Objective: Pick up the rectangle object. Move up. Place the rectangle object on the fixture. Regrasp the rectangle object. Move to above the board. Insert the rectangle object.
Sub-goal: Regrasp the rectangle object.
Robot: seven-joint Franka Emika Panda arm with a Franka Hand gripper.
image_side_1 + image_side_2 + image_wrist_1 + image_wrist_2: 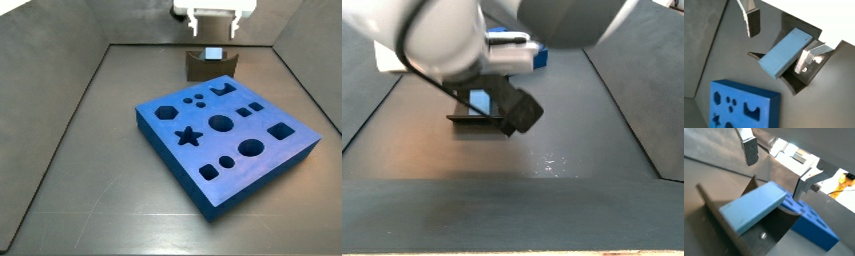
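The light-blue rectangle object [783, 54] lies tilted on the dark fixture [799, 82], leaning in its notch; it also shows in a wrist view [749, 209] and a side view [213, 54]. My gripper [777, 47] hangs just above it, open, with its silver fingers [750, 22] spread wide on either side of the block. No pad is pressed on the block. The bright-blue board [227, 135] with its shaped cut-outs lies in front of the fixture [210, 67], and its corner shows in both wrist views [743, 105] [814, 225].
Dark sloping walls [74, 110] enclose the grey floor. In a side view the robot arm [449, 40] fills the upper part and hides part of the fixture [472, 106]. A white frame and orange machine part stand beyond the wall.
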